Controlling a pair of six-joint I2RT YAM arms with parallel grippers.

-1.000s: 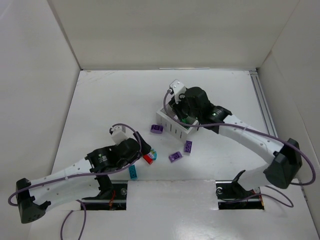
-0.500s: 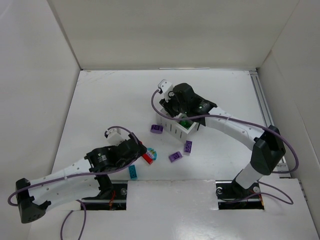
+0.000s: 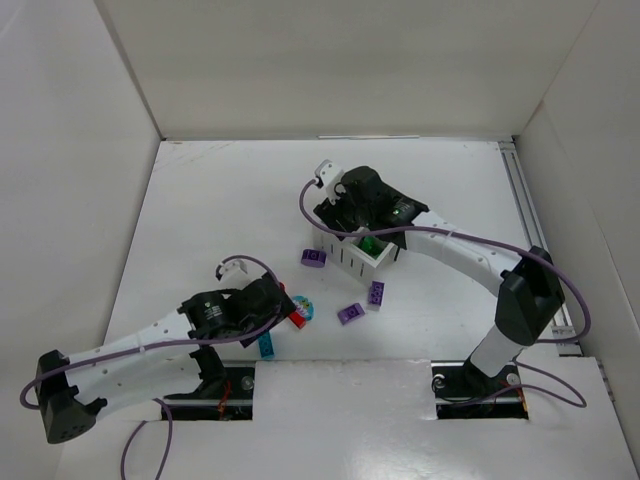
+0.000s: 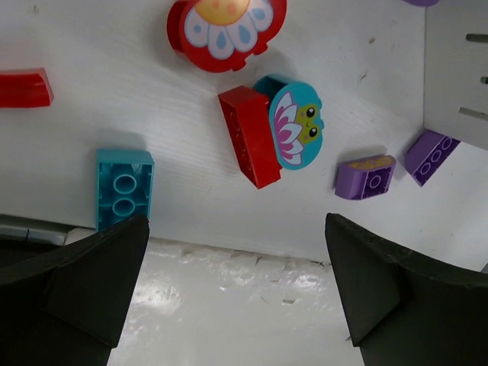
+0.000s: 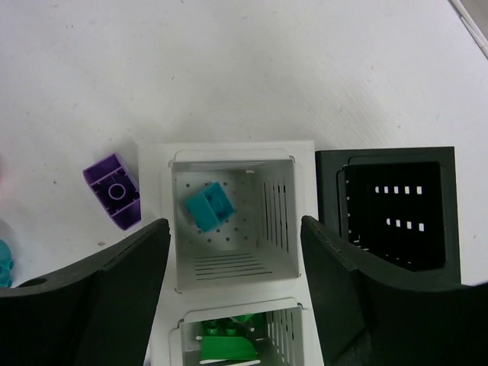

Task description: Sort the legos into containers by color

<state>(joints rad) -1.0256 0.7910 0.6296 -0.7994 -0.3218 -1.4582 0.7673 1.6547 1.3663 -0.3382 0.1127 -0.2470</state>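
No readable text, brand, number or label in any view. Only printed pictures, no lettering, both in left wrist view: white-petalled flower on red round piece (image 4: 226, 30); pink-white lotus with small green frog face on teal round piece (image 4: 297, 123).

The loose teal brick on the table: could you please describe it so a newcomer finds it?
Start at the table's near edge, by the left gripper. The teal brick lies there, a plain rectangle apart from the red brick; the other teal piece is round and bears a frog.
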